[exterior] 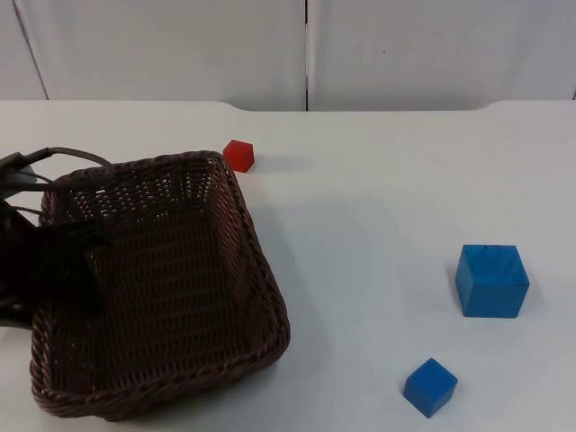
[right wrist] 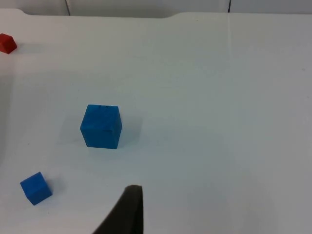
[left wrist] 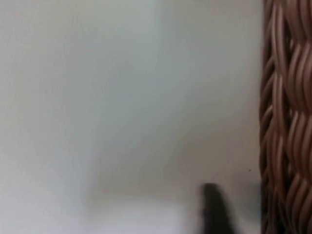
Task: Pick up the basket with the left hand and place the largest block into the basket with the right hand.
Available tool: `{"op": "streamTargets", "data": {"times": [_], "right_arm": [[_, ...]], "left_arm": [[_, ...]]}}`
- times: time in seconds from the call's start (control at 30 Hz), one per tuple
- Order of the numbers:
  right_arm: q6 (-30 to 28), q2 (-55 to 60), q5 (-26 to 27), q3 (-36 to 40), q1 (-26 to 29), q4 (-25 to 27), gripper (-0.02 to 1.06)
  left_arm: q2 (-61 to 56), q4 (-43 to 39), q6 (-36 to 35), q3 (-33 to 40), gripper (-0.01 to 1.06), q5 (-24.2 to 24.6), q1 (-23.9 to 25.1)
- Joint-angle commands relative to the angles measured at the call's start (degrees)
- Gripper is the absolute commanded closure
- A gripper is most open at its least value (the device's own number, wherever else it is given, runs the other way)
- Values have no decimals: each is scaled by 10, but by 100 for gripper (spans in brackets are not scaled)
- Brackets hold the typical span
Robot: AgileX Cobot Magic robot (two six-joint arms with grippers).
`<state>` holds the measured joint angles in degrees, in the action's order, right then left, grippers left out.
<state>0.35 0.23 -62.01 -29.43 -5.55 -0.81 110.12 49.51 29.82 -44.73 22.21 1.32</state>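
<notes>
A brown wicker basket (exterior: 263, 261) takes up the left side of the top view, tilted and seemingly raised off the table. My left gripper (exterior: 56, 265) is shut on its left rim. In the left wrist view, the woven rim (left wrist: 287, 122) runs right beside a black fingertip (left wrist: 214, 209). The largest block, a blue cube (exterior: 490, 281), stands on the table at the right, untouched. My right gripper (right wrist: 129, 214) hovers near that blue cube (right wrist: 101, 126), well apart from it.
A small blue cube (exterior: 430, 387) (right wrist: 35, 187) lies in front of the large one. A small red block (exterior: 238, 155) (right wrist: 7, 43) sits just behind the basket's far corner. The grey partition wall (exterior: 306, 54) closes the table's back edge.
</notes>
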Motion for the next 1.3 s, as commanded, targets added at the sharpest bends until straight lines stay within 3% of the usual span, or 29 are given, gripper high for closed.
{"op": "streamTargets", "data": {"times": [0.0,0.07,0.1,0.17,0.53,0.67,0.9,1.27], "right_arm": [[0,-2,2,-1,4,-3,-1],[0,-2,2,-1,4,-3,-1],[0,-2,2,-1,4,-3,-1],[0,-2,2,-1,4,-3,-1],[0,-2,2,-1,4,-3,-1],[0,-2,2,-1,4,-3,-1],[0,-2,2,-1,4,-3,-1],[0,-2,2,-1,4,-3,-1]], "left_arm": [[1,13,0,-3,72,2,0],[1,13,0,-3,76,3,0],[1,17,0,-3,91,3,0],[1,17,0,-3,105,4,0],[-30,40,18,-13,105,55,0],[-89,78,61,-13,105,79,0],[-159,77,72,-13,105,94,0],[-165,72,79,-13,105,131,0]]}}
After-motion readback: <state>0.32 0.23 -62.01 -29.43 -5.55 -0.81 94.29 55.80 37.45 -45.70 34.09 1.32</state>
